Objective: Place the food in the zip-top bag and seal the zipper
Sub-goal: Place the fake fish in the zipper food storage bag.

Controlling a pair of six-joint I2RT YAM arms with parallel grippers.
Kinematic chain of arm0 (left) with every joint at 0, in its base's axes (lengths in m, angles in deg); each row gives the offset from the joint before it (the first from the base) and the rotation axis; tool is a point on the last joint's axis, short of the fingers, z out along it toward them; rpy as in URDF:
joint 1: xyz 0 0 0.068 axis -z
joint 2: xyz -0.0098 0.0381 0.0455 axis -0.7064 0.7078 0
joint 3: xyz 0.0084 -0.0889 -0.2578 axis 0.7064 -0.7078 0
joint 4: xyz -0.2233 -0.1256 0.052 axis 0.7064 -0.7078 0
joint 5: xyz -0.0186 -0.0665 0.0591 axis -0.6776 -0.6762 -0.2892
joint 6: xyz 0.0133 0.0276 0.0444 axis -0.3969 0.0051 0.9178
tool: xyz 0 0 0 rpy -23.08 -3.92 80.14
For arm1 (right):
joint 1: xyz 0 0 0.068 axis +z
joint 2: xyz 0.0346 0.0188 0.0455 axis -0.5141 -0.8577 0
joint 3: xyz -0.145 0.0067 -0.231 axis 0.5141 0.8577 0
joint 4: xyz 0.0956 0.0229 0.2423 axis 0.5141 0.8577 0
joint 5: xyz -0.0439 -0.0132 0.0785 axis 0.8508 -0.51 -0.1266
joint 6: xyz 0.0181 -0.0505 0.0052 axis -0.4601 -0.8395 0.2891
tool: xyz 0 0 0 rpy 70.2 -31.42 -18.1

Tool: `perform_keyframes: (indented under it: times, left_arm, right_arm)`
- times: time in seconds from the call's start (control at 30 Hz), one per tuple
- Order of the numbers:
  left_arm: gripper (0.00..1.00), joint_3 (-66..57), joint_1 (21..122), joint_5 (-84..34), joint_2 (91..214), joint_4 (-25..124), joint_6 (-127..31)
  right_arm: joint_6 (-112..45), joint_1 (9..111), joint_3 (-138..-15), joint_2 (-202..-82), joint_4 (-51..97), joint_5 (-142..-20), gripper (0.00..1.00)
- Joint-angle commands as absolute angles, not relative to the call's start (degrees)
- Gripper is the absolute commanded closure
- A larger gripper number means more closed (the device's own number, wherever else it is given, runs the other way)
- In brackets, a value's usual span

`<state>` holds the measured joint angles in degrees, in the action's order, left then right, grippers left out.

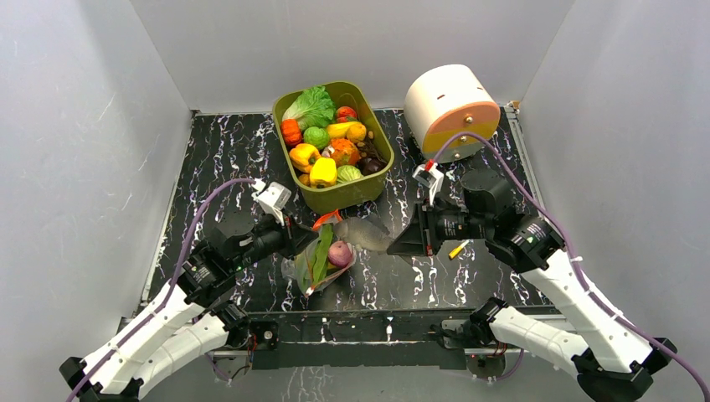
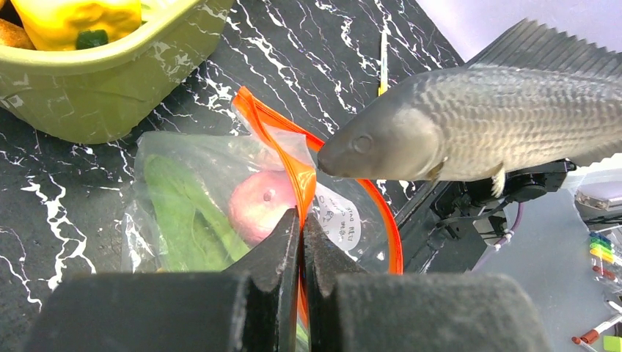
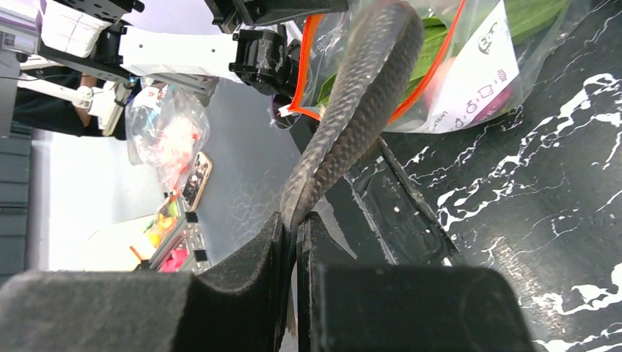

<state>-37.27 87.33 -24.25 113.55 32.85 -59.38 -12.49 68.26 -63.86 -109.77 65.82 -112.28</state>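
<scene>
Top external view: a black marbled table (image 1: 218, 159) carries an olive tub (image 1: 368, 191) of toy produce at the far middle and a white drum (image 1: 448, 105) at the far right. The zip-top bag (image 1: 311, 272) lies near the middle, just left of centre, well on the near side of the tub. It already holds a green leaf (image 1: 321, 255) and a pink onion (image 1: 338, 253).

A grey toy fish (image 1: 368, 233) hangs between the arms with its long axis running left to right, head to the left. The right end effector (image 3: 295, 218) is clamped tight on its tail. The bag therefore lies straight left of that end effector, along the fish's own line.

The left end effector (image 2: 301, 216) is the nearer of the two to the bag. It is pinched closed on one lip of the zipper (image 2: 293, 158) and holds that lip up off the table. In the left wrist view the snout sits right at the raised orange lip; I cannot tell whether it touches.

The other lip curves away low, so the opening looks slack and narrow beside the fish's deep body. The fish probably needs to go in nose first, leftward and slightly down. A small yellow stick (image 1: 458, 249) lies to the right, beside the right arm and clear of that path.
</scene>
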Motion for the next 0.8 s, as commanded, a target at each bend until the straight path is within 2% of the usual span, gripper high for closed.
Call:
perform_keyframes:
  times: [0.0, 0.23, 0.53, 0.77]
  left_arm:
    - [1.0, -35.78, 87.48, -25.9, 113.76, 34.73, -58.92]
    - [1.0, -35.8, 87.48, -27.13, 113.25, 35.74, -59.65]
    - [1.0, -35.64, 87.49, -30.81, 114.16, 38.83, -61.52]
    - [1.0, -35.47, 87.48, -32.54, 114.74, 41.32, -63.03]
  right_arm:
    - [-11.4, 67.98, -64.12, -110.33, 63.26, -115.37, 1.0]
    - [-10.81, 67.98, -65.28, -114.48, 63.27, -112.16, 1.0]
    - [-8.41, 68.09, -64.97, -119.69, 60.29, -114.12, 1.0]
    - [-6.13, 68.1, -67.16, -122.6, 60.34, -104.25, 1.0]
